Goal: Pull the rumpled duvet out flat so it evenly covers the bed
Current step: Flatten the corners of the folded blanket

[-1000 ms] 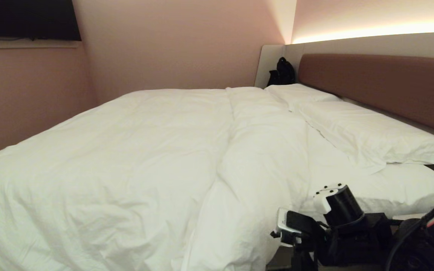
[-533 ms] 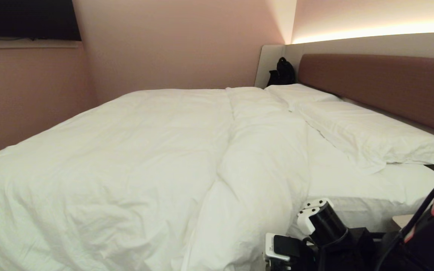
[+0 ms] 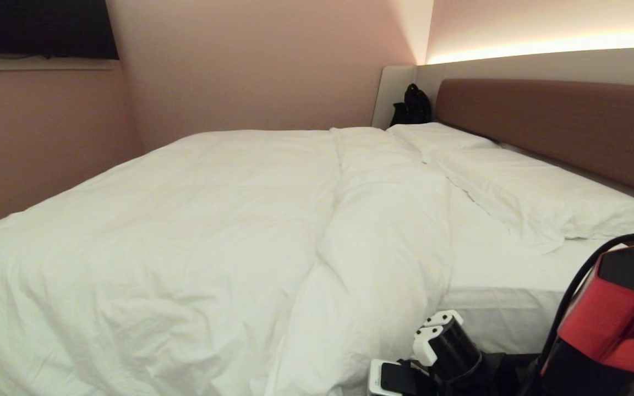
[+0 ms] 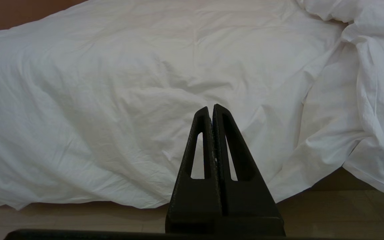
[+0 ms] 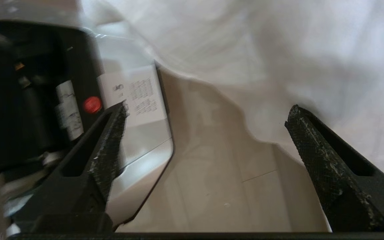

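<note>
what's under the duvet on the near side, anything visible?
In the left wrist view the duvet hangs over the bed's edge down almost to the floor; only a strip of light floor shows beneath its hem. The mattress side and the base there are covered, so unseen.

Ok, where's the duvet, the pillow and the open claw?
Duvet [image 3: 185,231]: head view, on its wide flat middle.
Pillow [image 3: 542,201]: head view, middle of the nearer one.
Right claw [image 5: 205,113]: right wrist view, midway between its two spread tips.
</note>
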Robot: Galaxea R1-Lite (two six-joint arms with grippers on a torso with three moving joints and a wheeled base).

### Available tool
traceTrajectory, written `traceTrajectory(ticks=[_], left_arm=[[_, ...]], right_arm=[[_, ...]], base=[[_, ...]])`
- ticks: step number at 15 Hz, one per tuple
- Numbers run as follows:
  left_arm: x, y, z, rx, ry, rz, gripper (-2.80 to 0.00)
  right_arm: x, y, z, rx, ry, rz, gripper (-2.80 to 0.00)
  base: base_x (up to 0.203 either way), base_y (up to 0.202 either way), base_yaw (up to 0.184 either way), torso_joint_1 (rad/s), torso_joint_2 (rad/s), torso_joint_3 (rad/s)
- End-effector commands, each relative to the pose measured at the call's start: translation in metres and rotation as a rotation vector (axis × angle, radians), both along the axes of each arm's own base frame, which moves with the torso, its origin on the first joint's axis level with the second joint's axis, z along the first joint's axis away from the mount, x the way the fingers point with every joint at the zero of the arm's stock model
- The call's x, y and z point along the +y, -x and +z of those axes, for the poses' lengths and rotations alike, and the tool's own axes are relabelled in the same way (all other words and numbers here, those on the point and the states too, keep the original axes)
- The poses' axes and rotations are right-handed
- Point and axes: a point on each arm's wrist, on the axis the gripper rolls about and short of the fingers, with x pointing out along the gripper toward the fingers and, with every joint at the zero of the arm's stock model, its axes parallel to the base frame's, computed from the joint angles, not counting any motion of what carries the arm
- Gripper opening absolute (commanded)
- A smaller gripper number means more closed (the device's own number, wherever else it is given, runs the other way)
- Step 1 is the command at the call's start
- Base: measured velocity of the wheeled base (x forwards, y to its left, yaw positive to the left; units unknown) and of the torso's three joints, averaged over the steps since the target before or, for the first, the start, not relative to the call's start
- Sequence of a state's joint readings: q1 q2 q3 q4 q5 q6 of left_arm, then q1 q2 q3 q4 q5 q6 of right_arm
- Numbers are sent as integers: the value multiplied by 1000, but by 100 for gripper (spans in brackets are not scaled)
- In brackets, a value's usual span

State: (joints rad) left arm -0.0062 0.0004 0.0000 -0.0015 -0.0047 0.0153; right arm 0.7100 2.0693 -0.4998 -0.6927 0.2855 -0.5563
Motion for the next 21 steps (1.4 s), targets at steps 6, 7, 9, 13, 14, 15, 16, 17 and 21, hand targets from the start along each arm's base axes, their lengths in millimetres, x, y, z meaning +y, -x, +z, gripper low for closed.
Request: traceTrajectory(ticks=[6, 7, 9, 13, 14, 15, 16, 17, 21], left_arm=[[0, 0, 0, 0, 0, 0, -280], [0, 0, 0, 0, 0, 0, -280], [0, 0, 0, 0, 0, 0, -280], [0, 0, 0, 0, 0, 0, -280], [0, 0, 0, 0, 0, 0, -280], [0, 0, 0, 0, 0, 0, -280], [0, 0, 0, 0, 0, 0, -280], [0, 0, 0, 0, 0, 0, -280], [0, 0, 0, 0, 0, 0, -280]], right_arm=[[10, -13, -1, -236, -56, -153, 0], [11, -15, -4, -263, -56, -180, 0], [13, -18, -6, -280, -65, -210, 0], [24, -33, -12, -294, -91, -312, 0], [27, -36, -16, -299, -108, -327, 0], [30, -40, -22, -307, -117, -342, 0], [32, -42, -28, -314, -112, -358, 0], [34, -45, -35, -321, -100, -375, 0], [36, -48, -43, -324, -88, -385, 0]], base=[[0, 0, 0, 0, 0, 0], [0, 0, 0, 0, 0, 0], [0, 0, 0, 0, 0, 0], [0, 0, 0, 0, 0, 0], [0, 0, 0, 0, 0, 0], [0, 0, 0, 0, 0, 0], [0, 0, 0, 0, 0, 0], [0, 0, 0, 0, 0, 0], [0, 0, 0, 0, 0, 0]])
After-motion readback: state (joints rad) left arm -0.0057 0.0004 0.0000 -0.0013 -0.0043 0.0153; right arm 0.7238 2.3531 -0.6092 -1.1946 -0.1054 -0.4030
